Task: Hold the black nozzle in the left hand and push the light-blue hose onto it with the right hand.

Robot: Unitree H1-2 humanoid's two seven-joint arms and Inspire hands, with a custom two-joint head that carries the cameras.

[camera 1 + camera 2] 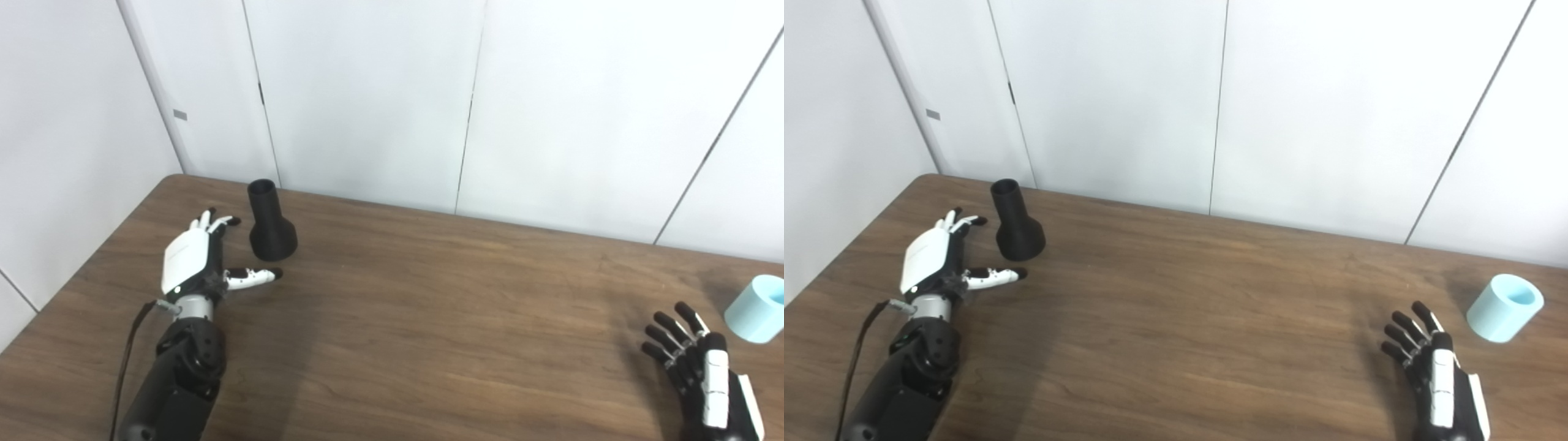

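Note:
The black nozzle stands upright on the brown table, narrow neck up and flared base down, at the far left. My left hand lies open just left of it, thumb stretched toward its base without touching. The light-blue hose piece, a short hollow cylinder, stands upright on the table at the far right. My right hand is open near the front right, fingers spread, a short way below and left of the hose, holding nothing.
The wooden table runs to white wall panels behind. A black cable hangs along the left forearm. A wide stretch of bare tabletop separates the two hands.

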